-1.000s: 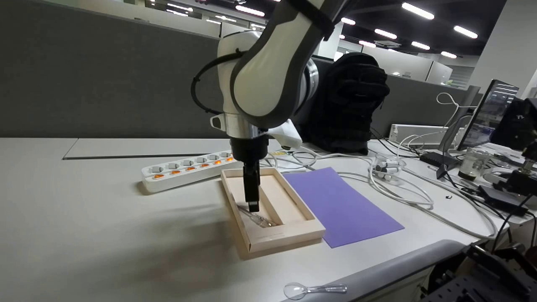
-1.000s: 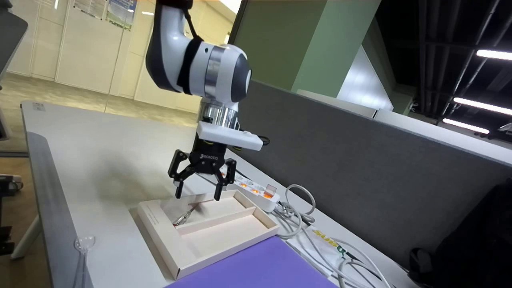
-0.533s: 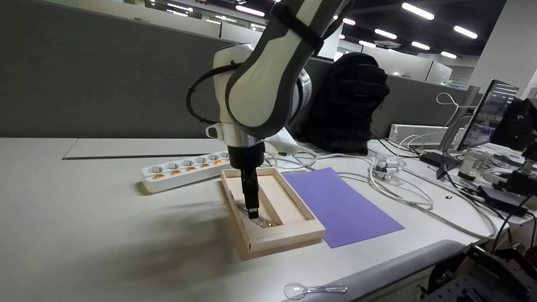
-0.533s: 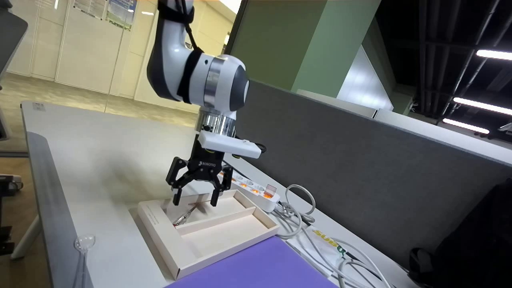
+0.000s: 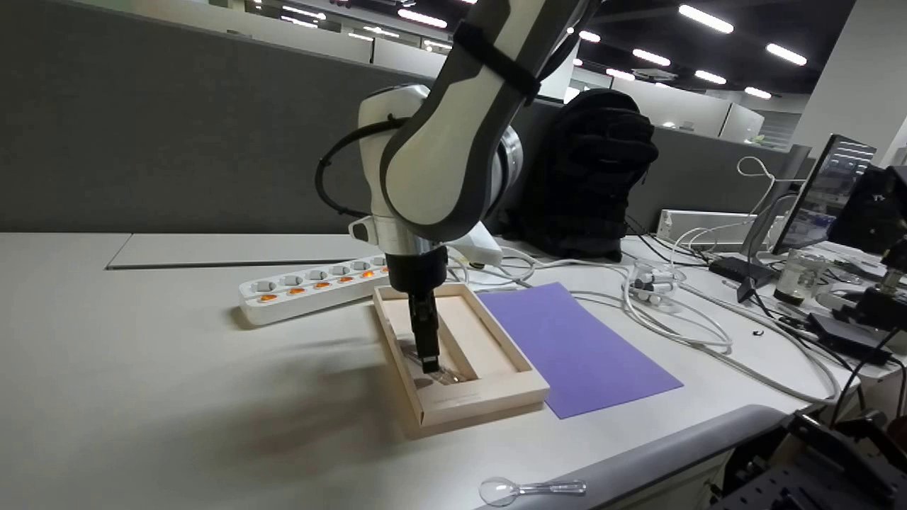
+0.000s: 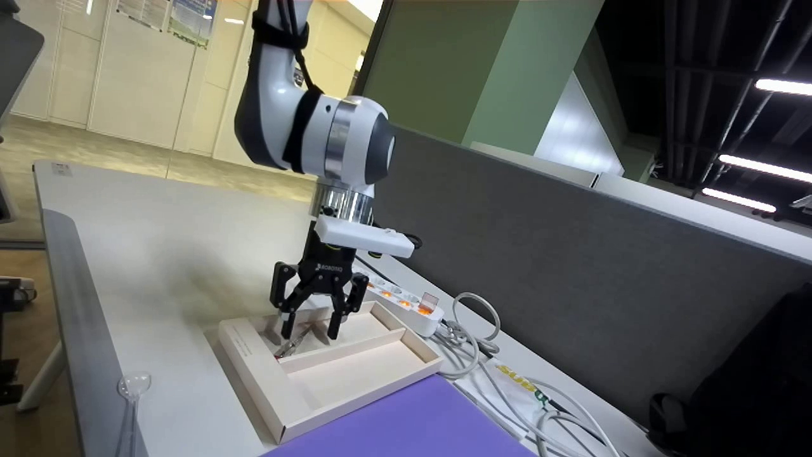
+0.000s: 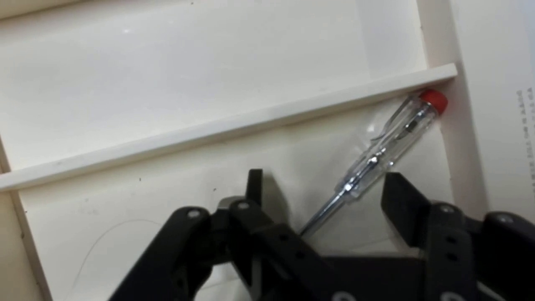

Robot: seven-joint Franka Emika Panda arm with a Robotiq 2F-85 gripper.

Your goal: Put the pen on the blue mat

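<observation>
The pen, a slender clear stick with a metal shaft and red end cap (image 7: 370, 161), lies slanted in one compartment of the pale wooden tray (image 5: 489, 398). It also shows in both exterior views (image 5: 449, 376) (image 6: 289, 347). The blue-violet mat (image 5: 577, 354) lies flat beside the tray and also shows in an exterior view (image 6: 406, 425). My gripper (image 7: 322, 179) is partly open and points down into that compartment. Its fingers stand on either side of the pen's shaft in the wrist view, with gaps. The shaft's tip is hidden behind a finger. The gripper also shows in both exterior views (image 5: 430, 364) (image 6: 310, 334).
A divider (image 7: 234, 121) runs along the tray beside the pen. A white power strip (image 5: 312, 292) stands behind the tray. White cables (image 5: 623, 301) lie behind the mat. A clear spoon (image 5: 528, 489) lies at the table's front edge. A black backpack (image 5: 588, 170) stands at the back.
My gripper has moved down into the tray's compartment, toward the pen. Its fingers have come closer together but stay apart. The pen, tray and mat have not moved.
</observation>
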